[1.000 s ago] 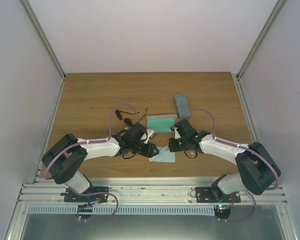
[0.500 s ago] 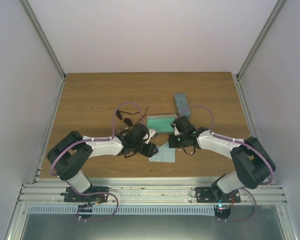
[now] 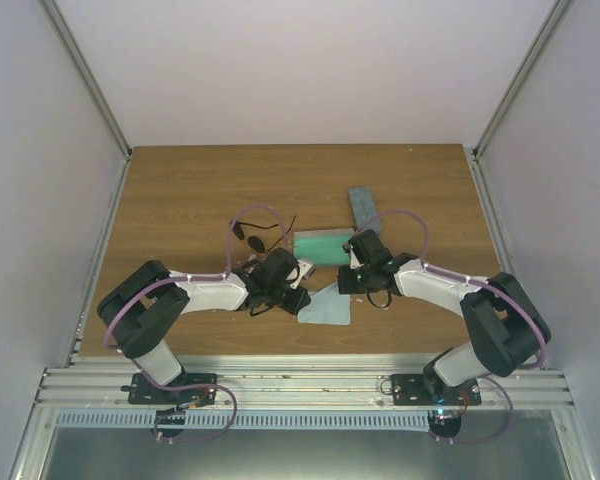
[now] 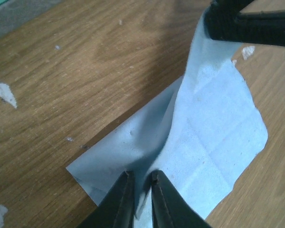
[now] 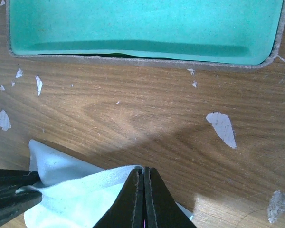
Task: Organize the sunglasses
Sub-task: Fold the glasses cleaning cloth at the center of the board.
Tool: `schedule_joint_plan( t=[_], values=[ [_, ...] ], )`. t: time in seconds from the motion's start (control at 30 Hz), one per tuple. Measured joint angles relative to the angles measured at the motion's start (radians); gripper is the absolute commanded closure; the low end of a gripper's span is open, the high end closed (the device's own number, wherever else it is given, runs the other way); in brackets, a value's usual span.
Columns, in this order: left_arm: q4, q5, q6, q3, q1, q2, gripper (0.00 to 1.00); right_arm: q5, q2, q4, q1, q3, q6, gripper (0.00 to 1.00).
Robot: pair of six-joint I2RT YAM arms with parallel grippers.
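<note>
Left gripper (image 4: 138, 190): down low over the desk (image 3: 180, 190), fingers pinched almost together on the left edge of the light blue cloth (image 4: 213, 142).
Right gripper (image 5: 143, 178): clamped tight on the far corner and holding it up, so the cloth tents between the two.
Sunglasses (image 3: 248, 234): the dark round-lens pair lies on the desk beyond the left arm, apart from both grippers, with nobody holding it. I can't pick out a second pair from here.
Open case (image 5: 147, 28): green lining up, just past the cloth, nothing visible in it.
Step in hand: folding or smoothing the cloth, I'd say; the glasses are not yet handled.
Risk, cloth: if the arms pull out of step, a corner slips free and the cloth flops down crumpled.
Risk, collision: the fingertips are very near each other, so a crossing move could knock them together.
Risk, glasses: the left arm's purple cable (image 3: 242, 215) loops right beside that thin frame, and a swing could snag or sweep it.
</note>
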Motion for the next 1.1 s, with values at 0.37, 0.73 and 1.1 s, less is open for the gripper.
schedule_joint_plan(
  t=[0.37, 0.73, 1.1],
  values=[
    [-0.073, -0.080, 0.007, 0.058, -0.002, -0.040, 1.00, -0.013, -0.023, -0.001, 0.000, -0.002, -0.003, 0.99],
    [-0.182, -0.085, 0.044, 0.112, 0.010, -0.059, 1.00, -0.014, -0.082, -0.009, -0.004, -0.035, -0.020, 0.99],
    [-0.200, -0.023, 0.043, 0.112, 0.040, -0.066, 1.00, -0.024, -0.103, -0.012, -0.006, -0.055, -0.022, 0.99]
  ],
)
